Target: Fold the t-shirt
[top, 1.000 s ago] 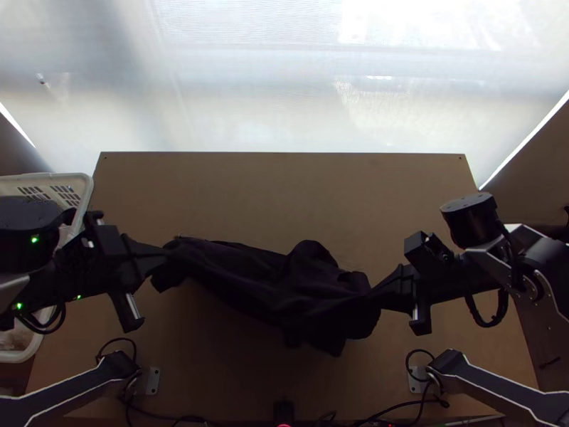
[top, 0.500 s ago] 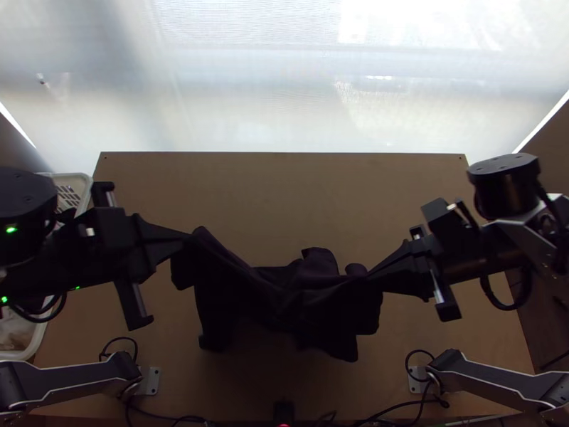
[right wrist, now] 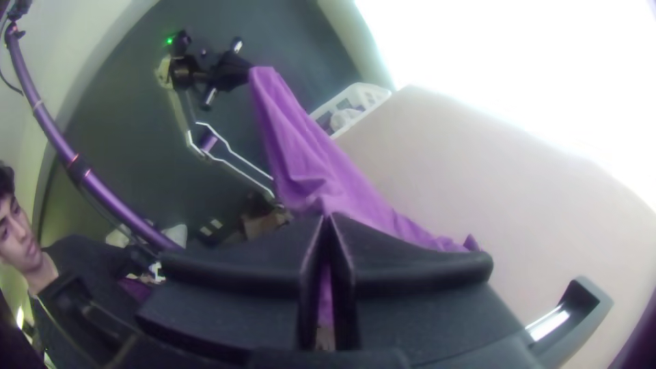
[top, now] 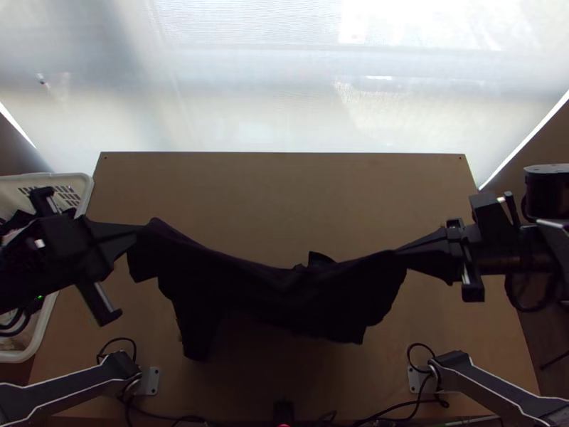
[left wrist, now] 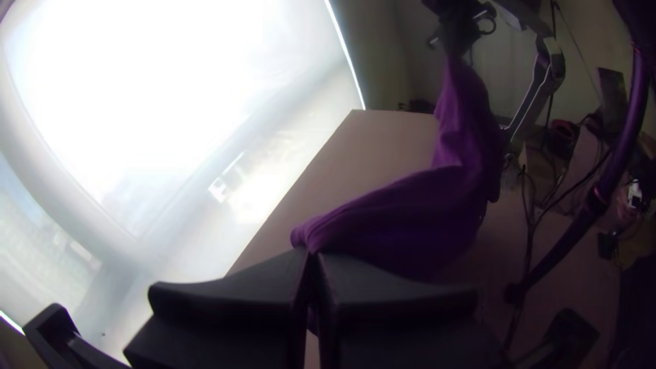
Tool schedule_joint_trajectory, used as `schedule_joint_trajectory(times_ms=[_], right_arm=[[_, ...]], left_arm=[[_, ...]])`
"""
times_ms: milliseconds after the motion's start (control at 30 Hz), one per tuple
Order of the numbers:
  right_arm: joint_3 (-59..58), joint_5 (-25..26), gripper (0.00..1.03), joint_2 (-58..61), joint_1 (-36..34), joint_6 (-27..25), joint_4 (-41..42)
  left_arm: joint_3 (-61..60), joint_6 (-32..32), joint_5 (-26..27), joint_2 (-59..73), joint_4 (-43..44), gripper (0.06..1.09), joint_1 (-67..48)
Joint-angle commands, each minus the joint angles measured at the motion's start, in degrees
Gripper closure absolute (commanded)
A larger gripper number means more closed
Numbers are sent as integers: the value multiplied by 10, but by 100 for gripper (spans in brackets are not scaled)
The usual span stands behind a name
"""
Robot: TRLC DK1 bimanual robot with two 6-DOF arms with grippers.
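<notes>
My left gripper (top: 141,232) is shut on one end of the dark t-shirt (top: 277,292), at the left of the top view. At the right, my right gripper (top: 400,250) is shut on the opposite end. The cloth hangs between them, sagging in the middle, with loose parts drooping toward the table's near side. In the left wrist view the purple t-shirt (left wrist: 424,212) runs from my left gripper (left wrist: 311,255) to the other arm. The right wrist view has the t-shirt (right wrist: 307,157) stretching away from my right gripper (right wrist: 328,217) in loose creases.
A white basket (top: 87,186) stands at the table's left edge, partly under the left arm. The wooden table (top: 284,192) is bare beyond the cloth. Cables and two metal brackets lie along its near edge.
Both grippers have moved apart, the left one lately to the left and the right one to the right. The t-shirt between them has been drawn out wider and is less bunched.
</notes>
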Motion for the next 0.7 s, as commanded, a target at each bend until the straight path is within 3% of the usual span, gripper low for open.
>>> schedule_joint_trajectory(times_ms=[0, 133, 233, 433, 667], right_arm=[[-100, 25, 100, -2, -62, -7, 103], [-131, 91, 100, 18, -75, 17, 208], [-116, 109, 100, 37, -87, 26, 236], [-35, 155, 100, 66, -89, 49, 271], [30, 154, 100, 69, -97, 71, 249]], left_arm=[[-205, 88, 22, -57, 145, 105, 92], [-293, 123, 93, -61, 245, 105, 217], [-320, 132, 145, -49, 294, 105, 311], [-346, 147, 151, -40, 358, 105, 387], [-302, 143, 164, -56, 350, 105, 384]])
